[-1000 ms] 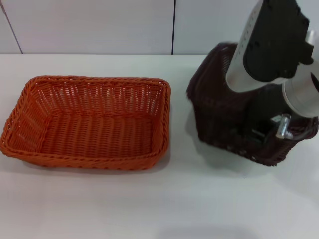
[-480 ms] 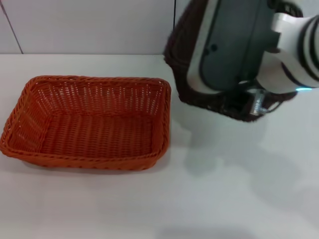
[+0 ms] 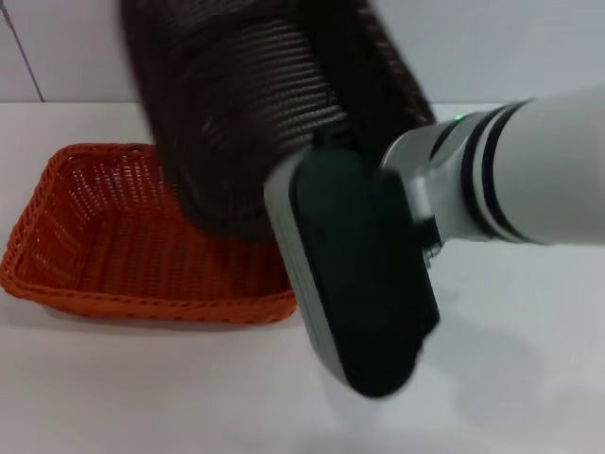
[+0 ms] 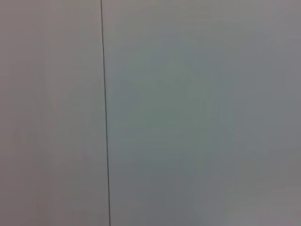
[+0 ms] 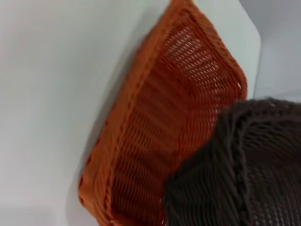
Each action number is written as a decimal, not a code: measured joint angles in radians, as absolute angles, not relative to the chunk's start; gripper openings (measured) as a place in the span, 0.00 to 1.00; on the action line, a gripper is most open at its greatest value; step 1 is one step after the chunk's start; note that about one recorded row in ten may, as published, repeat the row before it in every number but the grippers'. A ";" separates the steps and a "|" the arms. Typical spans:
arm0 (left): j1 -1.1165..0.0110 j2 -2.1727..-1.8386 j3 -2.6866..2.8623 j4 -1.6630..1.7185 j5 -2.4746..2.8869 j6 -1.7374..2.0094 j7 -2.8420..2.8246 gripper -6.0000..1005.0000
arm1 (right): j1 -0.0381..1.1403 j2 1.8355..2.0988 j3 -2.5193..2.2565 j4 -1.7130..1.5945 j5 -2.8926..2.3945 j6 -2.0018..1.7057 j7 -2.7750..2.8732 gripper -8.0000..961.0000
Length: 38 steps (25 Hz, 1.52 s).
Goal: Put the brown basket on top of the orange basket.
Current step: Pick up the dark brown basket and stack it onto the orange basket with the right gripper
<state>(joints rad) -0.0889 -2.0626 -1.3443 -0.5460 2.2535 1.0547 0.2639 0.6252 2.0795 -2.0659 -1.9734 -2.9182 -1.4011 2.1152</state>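
Observation:
The brown basket (image 3: 246, 123) hangs tilted in the air, held up by my right arm, over the right half of the orange basket (image 3: 85, 246). The orange basket stands on the white table at the left. My right arm's black wrist housing (image 3: 359, 284) comes in from the right and hides the fingers where they meet the brown basket's rim. In the right wrist view the brown basket (image 5: 249, 169) is close above the orange basket (image 5: 160, 122). My left gripper is out of view.
The white table (image 3: 142, 397) lies all around the orange basket. A white panelled wall (image 3: 57, 47) stands behind the table. The left wrist view shows only a plain pale surface with one thin dark seam (image 4: 106, 117).
My right arm has lifted the brown basket off the table at the right and swung it up and left. It now hangs over the orange basket.

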 joint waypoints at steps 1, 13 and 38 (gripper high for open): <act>-0.089 -2.063 -1.344 -0.546 2.254 1.055 0.264 0.80 | 0.625 2.079 -2.066 -1.973 -2.918 -1.401 2.115 0.18; -0.094 -2.067 -1.344 -0.546 2.253 1.015 0.264 0.80 | 0.463 2.076 -2.105 -1.977 -2.915 -1.184 1.750 0.19; -0.120 -2.068 -1.346 -0.548 2.252 0.972 0.264 0.80 | 0.311 2.075 -2.158 -1.794 -2.919 -0.850 1.476 0.21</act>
